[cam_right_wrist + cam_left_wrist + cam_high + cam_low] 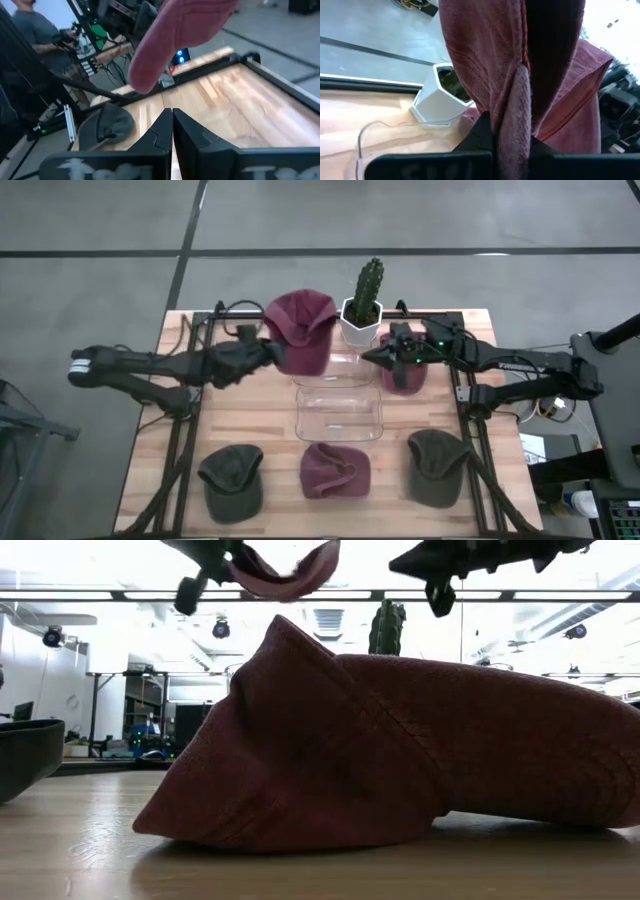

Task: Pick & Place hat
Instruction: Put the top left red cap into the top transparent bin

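Near the tabletop's far edge the left gripper point(268, 352) hangs clamped on a maroon hat point(299, 330) beside the clear bin point(339, 405), likely for dropping in; right gripper point(372, 358) clenched empty.

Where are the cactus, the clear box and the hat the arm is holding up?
cactus point(369, 283), high view, green stem.
clear box point(339, 413), high view, its floor.
held maroon hat point(300, 330), high view, crown, in left gripper point(268, 350).

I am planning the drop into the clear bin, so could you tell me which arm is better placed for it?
Left. The left gripper already holds a maroon hat lifted beside the clear bin; the right gripper is shut and empty.
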Motion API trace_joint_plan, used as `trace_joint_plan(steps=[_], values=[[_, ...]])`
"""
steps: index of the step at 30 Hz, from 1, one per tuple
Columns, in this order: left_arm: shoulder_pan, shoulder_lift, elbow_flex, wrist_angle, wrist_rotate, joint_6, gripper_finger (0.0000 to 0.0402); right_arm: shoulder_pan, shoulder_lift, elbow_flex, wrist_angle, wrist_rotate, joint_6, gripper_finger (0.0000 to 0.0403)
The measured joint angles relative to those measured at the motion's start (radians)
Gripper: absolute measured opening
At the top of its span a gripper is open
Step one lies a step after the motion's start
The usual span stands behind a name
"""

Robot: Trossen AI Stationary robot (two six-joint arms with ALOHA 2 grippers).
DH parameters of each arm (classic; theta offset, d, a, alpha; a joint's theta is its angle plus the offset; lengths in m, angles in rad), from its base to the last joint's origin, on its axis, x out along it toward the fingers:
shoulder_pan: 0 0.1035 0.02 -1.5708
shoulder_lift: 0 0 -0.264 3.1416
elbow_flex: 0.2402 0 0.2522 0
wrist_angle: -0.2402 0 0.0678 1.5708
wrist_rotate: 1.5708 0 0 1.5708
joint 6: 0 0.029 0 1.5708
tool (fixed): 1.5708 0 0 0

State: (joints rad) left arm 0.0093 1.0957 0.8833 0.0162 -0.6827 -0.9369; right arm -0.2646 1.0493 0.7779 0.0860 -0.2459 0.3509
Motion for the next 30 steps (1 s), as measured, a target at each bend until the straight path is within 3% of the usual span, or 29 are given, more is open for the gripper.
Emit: trace_joint_plan(steps=[9, 15, 26, 30], values=[[0.001, 0.098, 0.037, 0.015, 0.0, 0.0, 0.0004, 0.015, 0.098, 0.0, 0.032, -0.013, 0.009, 0.0008], [0.001, 0.099, 0.038, 0.015, 0.0, -0.001, 0.0004, 0.019, 0.125, 0.0, 0.089, -0.07, 0.009, 0.0008], [0.001, 0.1, 0.036, 0.013, 0.0, 0.005, 0.0004, 0.023, 0.117, 0.0, 0.093, -0.077, 0.013, 0.0009], [0.002, 0.1, 0.035, 0.013, 0.0, 0.005, 0.0004, 0.023, 0.117, 0.0, 0.093, -0.077, 0.015, 0.0028]])
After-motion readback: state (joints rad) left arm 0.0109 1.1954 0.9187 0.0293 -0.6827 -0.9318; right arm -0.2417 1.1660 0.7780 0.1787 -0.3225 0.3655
